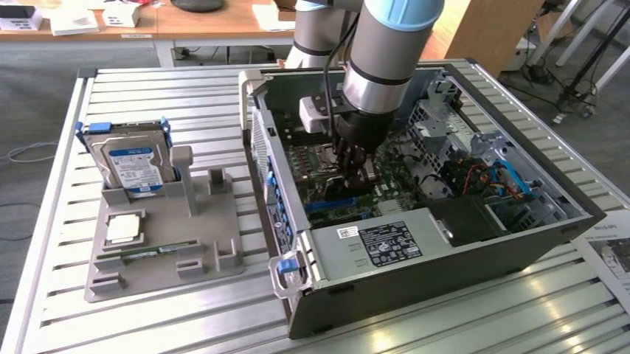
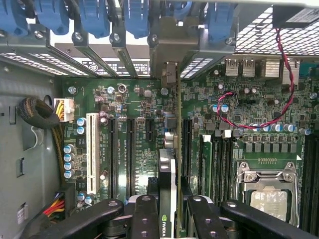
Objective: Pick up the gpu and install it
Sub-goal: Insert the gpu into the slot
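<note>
Grips the gpu (image 2: 167,174) edge-on in the gripper (image 2: 169,201), black fingers (image 2: 144,214) clamped on both faces of the card. Stands the card on its long edge over the green motherboard (image 2: 129,134), in line with an expansion slot, silvery bracket (image 2: 167,69) at the row of rear slot openings. Cannot tell whether seated fully in the slot.

Reaches straight down with the arm (image 1: 384,59) into the open computer case (image 1: 423,284), wrist upright, gripper low among the boards near the case's middle.

On the exterior view's left, bears on a grey fixture (image 1: 212,254): a hard drive (image 1: 133,166) standing upright in a blue frame, a square chip (image 1: 123,228) lying flat, a thin green memory stick (image 1: 147,253) just beside it. Rests on a slatted metal table (image 1: 147,317). Further right, houses in the case the motherboard, a processor socket (image 2: 266,191), a twisted red-and-black wire (image 2: 279,114) and a labelled power supply (image 1: 394,240) by the near wall.
</note>
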You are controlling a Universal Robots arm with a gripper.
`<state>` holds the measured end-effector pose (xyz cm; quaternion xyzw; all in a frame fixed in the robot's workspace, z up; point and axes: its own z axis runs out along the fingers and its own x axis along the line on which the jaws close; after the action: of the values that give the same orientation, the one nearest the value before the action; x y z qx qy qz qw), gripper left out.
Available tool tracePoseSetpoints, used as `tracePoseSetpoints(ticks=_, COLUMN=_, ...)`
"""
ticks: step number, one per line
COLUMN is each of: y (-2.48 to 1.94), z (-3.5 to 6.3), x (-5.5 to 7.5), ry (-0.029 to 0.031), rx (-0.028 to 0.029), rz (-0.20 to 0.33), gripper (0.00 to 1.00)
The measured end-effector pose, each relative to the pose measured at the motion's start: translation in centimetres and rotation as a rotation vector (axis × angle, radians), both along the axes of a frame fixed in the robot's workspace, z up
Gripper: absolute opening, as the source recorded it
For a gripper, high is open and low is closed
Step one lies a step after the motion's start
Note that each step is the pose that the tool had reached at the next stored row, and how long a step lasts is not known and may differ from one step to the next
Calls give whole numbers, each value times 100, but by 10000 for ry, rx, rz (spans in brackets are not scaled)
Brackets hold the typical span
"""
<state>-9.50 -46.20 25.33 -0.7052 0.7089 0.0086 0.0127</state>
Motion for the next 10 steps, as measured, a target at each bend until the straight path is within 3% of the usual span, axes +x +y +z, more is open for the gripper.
tracePoseSetpoints(ticks=10, y=-10, z=-6, x=4, ry=1, rx=-1, rz=1, gripper=27)
